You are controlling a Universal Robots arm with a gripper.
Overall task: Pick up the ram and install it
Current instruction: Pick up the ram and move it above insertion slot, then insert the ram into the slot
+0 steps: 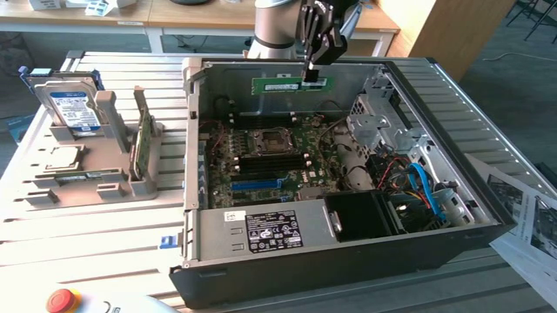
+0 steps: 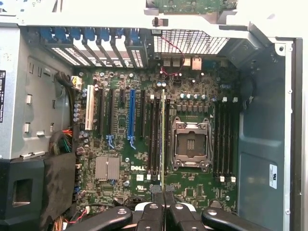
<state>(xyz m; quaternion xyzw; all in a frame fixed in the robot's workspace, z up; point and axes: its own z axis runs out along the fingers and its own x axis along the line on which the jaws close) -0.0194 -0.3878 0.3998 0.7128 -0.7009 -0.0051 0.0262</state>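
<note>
The ram (image 1: 291, 85) is a long green stick with a white label, held level above the back of the open computer case (image 1: 487, 215). My gripper (image 1: 312, 73) is shut on its upper edge, towards the end on the exterior view's right. In the wrist view the ram (image 2: 162, 139) shows edge-on as a thin line running out from between my gripper (image 2: 162, 207) fingertips. There it hangs over the black memory slots (image 2: 155, 139) beside the CPU socket (image 2: 192, 142) of the motherboard (image 2: 125, 168).
Left of the case in the exterior view, a grey fixture (image 1: 96, 182) holds a hard drive (image 1: 72, 107), a standing green board (image 1: 143, 137) and a CPU chip (image 1: 62, 156). A power supply (image 1: 270, 231) and cables (image 1: 422, 186) sit at the case front. Papers (image 1: 531, 222) lie at the right.
</note>
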